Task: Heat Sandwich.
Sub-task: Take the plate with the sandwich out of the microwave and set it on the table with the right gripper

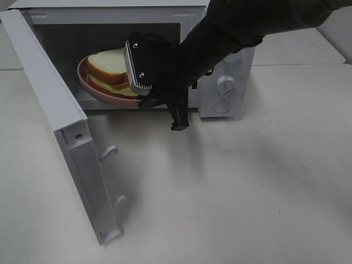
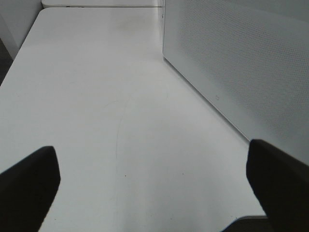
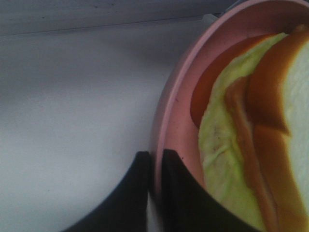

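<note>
- Sandwich point(image 1: 110, 69) lies on pink plate point(image 1: 104, 96), at the opening of the cavity of the white microwave point(image 1: 225, 93); white bread on top, tan crust, reddish filling and pale green lettuce showing at the side.
- Plate is held up, tilted, at the front opening of the cavity.
- Right tool point(image 3: 154, 181) is pinched tight on the plate rim, one black finger on either side of the pink edge; right wrist view shows this close up. Sandwich itself not touched by the fingers.
- Right wrist view: sandwich point(image 3: 251, 145) fills one side, lettuce and crust layers clear, plate rim point(image 3: 166, 116) curving past the fingers, tabletop beside it.
- Right arm point(image 1: 231, 33) comes in from the upper right of the high view and crosses in front of the microwave opening; it covers part of the plate and sandwich.
- Microwave door point(image 1: 60, 121) is swung wide open to the left, two latch hooks sticking out of its inner edge.
- Control panel with two round knobs point(image 1: 225, 83) on the microwave's right side.
- Left tool point(image 2: 154, 179) spread wide, nothing between the fingers, over bare tabletop point(image 2: 96, 96); perforated white microwave wall point(image 2: 241, 63) beside it.
- Left tool not seen in the high view.
- Tabletop point(image 1: 247, 192) white, microwave standing on it.
</note>
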Robot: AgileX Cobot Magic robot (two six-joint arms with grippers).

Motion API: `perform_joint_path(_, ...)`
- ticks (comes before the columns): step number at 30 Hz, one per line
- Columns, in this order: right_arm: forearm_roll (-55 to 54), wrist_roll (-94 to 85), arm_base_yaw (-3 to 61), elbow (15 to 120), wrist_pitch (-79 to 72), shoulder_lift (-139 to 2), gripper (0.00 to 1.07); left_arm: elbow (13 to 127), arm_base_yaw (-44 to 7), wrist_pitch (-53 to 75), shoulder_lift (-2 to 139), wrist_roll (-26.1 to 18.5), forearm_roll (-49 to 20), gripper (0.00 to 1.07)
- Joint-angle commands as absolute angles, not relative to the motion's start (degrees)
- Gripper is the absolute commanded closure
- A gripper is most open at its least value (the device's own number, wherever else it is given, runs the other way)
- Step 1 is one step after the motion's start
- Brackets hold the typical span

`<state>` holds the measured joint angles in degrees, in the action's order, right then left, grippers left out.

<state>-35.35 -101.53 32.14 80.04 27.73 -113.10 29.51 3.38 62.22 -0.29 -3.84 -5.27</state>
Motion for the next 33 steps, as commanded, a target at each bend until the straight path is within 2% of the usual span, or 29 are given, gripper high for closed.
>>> perform_joint_path(1, -36.61, -104.62, 31.68, 78.27, 26.07, -110.47, 1.07, 29.56, 3.04, 61.59, -1.20, -3.72, -5.56, 0.09)
perform_joint_path(13, -36.44, -111.61, 31.68, 68.12, 24.87, -101.76, 1.07, 29.56, 3.04, 61.59, -1.20, -3.72, -5.56, 0.09)
perform_joint_path(33, -35.64, -112.70, 31.68, 50.99, 23.20, -85.71, 1.07, 29.56, 3.04, 61.59, -1.20, -3.72, -5.56, 0.09)
